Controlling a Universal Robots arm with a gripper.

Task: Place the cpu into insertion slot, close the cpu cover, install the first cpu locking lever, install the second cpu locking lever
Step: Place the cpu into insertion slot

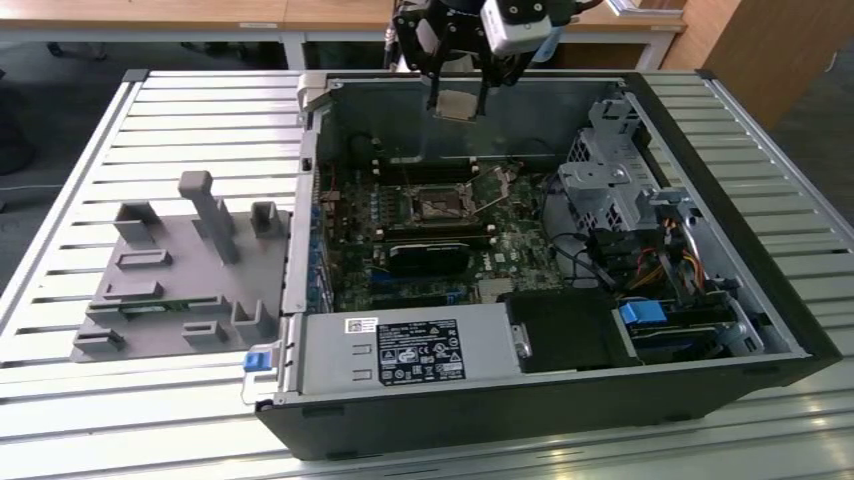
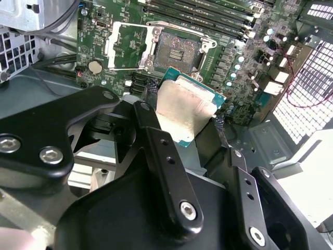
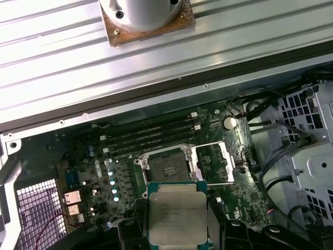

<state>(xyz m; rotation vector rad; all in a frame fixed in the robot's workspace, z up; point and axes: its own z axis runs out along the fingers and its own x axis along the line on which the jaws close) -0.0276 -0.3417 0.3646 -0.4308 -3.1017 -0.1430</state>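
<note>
My gripper [image 1: 461, 92] hangs above the far wall of the open computer case [image 1: 767, 300], shut on the cpu [image 1: 457, 105]. The cpu is a square silvery-beige chip with a green edge, and in both wrist views [image 2: 183, 109] [image 3: 177, 211] it sits flat between the black fingers [image 2: 156, 143]. Below it on the green motherboard lies the insertion slot [image 1: 438, 204] [image 2: 179, 49] [image 3: 168, 169], a dark square in a silvery frame. The slot's metal cover [image 2: 130, 44] [image 3: 212, 162] is flipped open to one side. The cpu is well above the slot and touches nothing else.
A black heatsink-like block [image 1: 430, 252] lies just in front of the slot. Memory slots [image 3: 151, 136] run behind it. A drive cage [image 1: 621, 185] and cables [image 1: 667, 265] fill the exterior view's right, a power supply [image 1: 400, 350] the front. A grey fixture [image 1: 187, 270] stands on the slatted table.
</note>
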